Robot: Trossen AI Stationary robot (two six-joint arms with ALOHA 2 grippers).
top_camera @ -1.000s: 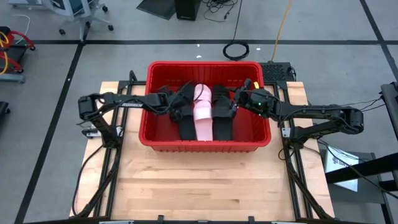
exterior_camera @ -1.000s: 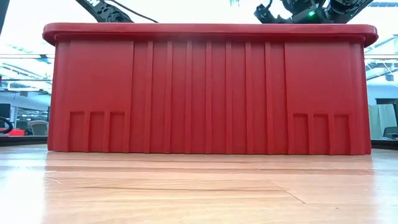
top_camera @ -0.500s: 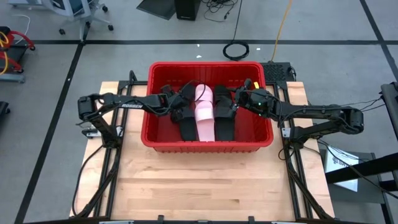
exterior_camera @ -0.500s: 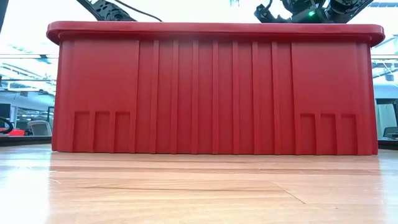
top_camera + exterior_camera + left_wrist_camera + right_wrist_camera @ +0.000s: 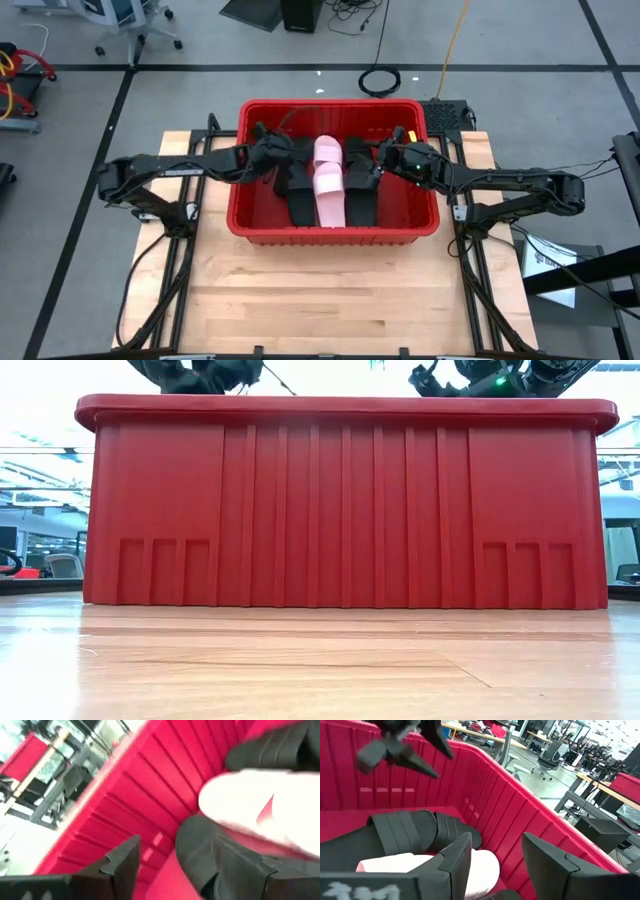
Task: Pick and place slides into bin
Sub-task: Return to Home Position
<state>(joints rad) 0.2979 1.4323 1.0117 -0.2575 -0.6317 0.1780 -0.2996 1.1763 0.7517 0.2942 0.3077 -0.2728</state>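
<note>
Large rectangular red plastic bin (image 5: 335, 236) sits on the pale wooden table (image 5: 330, 300), toward its far half. In the low view the bin's ribbed near wall fills most of the frame and hides the contents.

High view, inside the bin: a pale pink slide sandal (image 5: 331, 186) lies lengthwise in the middle. A matte black slide sandal touches it on each side: left black slide (image 5: 300, 200), right black slide (image 5: 362, 198). There are more dark shapes at the far end under the grippers, so I can't tell the total slide count.

Left gripper (image 5: 283, 166) hangs over the bin's far-left part, above rim level, just over the far end of the left black slide. Its fingers (image 5: 122, 865) are spread with nothing between them. The right wrist view shows the same: spread and empty-handed.

Right gripper (image 5: 381, 160) hangs over the far-right part, also above rim level, near the far end of the right black slide. Its fingers (image 5: 456, 862) are spread and the gap is bare. The pink slide and a black strap lie below them, apart from the fingers. Each arm reaches in across its own side rim.
</note>
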